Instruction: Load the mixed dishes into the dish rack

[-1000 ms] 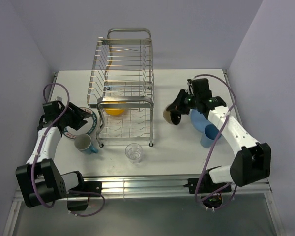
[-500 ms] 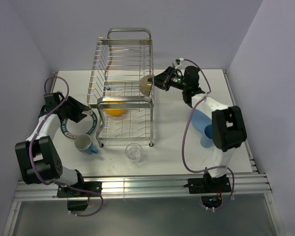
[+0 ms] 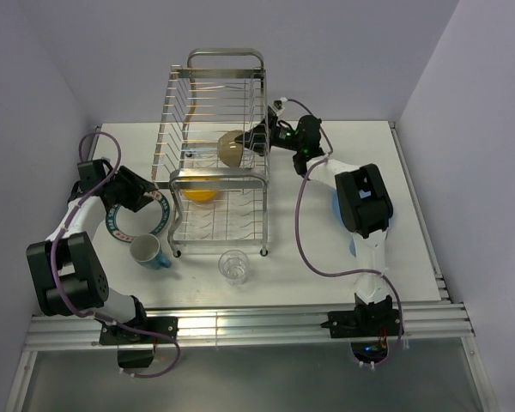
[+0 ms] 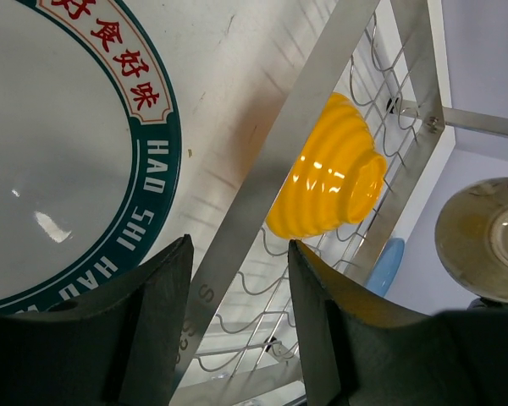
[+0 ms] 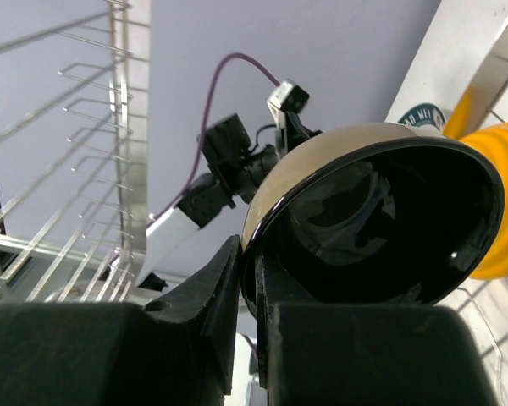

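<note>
My right gripper [image 3: 256, 140] is shut on the rim of the black bowl [image 3: 232, 148] and holds it tilted under the upper tier of the dish rack [image 3: 213, 103]. In the right wrist view the bowl [image 5: 381, 228] has its rim pinched between the fingers [image 5: 212, 288]. A yellow-orange bowl [image 3: 200, 191] sits in the rack's lower tier. My left gripper [image 3: 146, 199] is open and holds nothing. It hangs over the white plate with the green rim [image 3: 130, 225], just left of the rack. In the left wrist view the plate [image 4: 59, 152] lies left of the gripper [image 4: 237, 254].
A teal-and-white mug [image 3: 148, 251] lies by the plate. A clear glass [image 3: 233, 266] stands in front of the rack. A blue plate [image 3: 336, 204] and a blue cup [image 3: 354, 247] lie right of the rack, mostly hidden by the right arm.
The right arm has swung left from the table's right side, carrying the black bowl in under the rack's upper tier. The left gripper has shifted slightly toward the back.
</note>
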`<state>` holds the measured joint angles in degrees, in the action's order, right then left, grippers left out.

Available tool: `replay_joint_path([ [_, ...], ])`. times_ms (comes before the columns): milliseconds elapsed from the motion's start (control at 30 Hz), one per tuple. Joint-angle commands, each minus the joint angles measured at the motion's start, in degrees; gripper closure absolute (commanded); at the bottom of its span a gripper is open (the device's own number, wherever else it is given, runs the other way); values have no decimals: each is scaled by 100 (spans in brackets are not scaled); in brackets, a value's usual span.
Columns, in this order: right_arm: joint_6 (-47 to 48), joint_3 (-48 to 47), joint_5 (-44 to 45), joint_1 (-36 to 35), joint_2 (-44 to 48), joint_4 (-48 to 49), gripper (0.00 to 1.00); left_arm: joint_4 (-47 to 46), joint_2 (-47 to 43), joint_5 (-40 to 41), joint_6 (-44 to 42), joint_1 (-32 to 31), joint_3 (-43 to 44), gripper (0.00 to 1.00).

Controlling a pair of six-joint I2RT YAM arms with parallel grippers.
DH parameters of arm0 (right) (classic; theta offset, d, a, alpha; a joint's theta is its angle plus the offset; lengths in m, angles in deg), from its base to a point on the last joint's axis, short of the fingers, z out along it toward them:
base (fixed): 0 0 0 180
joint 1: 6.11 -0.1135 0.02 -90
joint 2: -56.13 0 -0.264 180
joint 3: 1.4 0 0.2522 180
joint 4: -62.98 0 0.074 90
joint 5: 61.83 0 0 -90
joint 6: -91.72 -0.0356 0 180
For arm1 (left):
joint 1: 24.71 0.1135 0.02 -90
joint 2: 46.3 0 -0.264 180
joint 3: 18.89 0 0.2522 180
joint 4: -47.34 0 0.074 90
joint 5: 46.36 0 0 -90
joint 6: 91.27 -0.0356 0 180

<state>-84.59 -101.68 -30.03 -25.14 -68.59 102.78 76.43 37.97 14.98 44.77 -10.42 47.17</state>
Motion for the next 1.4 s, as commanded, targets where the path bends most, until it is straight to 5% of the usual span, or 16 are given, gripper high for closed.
replay_joint_path([
  [0,-307,-409,-263,39,-243,1024,100,84,2,-78,-253,-5,238,45],
  [600,-361,-392,-26,48,-1089,1456,100,145,134,-209,-464,-5,343,45],
  [1233,465,1145,370,171,-597,955,100,119,327,-341,-544,-4,457,45],
  [1367,807,1453,414,224,-386,691,88,84,336,-377,-544,-5,457,44],
])
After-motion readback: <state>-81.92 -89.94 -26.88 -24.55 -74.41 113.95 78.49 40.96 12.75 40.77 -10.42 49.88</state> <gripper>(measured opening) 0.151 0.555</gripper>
